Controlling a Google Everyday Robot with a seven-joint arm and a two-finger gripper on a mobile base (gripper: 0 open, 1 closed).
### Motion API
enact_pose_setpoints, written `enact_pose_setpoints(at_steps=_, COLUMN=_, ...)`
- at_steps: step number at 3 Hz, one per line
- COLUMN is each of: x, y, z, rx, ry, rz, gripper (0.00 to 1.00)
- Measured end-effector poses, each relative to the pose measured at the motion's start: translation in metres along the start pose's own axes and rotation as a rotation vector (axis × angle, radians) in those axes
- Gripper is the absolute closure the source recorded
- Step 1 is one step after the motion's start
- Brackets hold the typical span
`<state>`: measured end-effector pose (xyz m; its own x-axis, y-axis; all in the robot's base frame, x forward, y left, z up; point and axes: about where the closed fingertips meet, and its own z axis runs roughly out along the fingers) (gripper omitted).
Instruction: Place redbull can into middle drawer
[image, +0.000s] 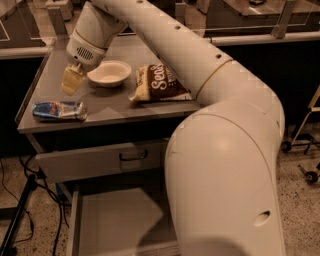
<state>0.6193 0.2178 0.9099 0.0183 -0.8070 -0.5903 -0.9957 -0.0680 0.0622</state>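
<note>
Hand (72, 80) sits over the table (115, 102), just left of the white bowl (109, 73); whether it is apart or together cannot be told. The redbull can (60, 110) lies on its side near the table's front left edge, apart from the hand. The chip bag (161, 84) lettering begins "Sea". The middle drawer (115, 220) stands open below.
</note>
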Motion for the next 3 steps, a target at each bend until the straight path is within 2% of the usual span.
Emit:
enact_pose_setpoints(at_steps=2, x=0.0000, y=0.0000, z=0.0000, rx=0.000, ry=0.000, rz=0.000, gripper=0.11)
enact_pose_setpoints(at_steps=3, x=0.0000, y=0.0000, z=0.0001, rx=0.000, ry=0.000, rz=0.000, gripper=0.00)
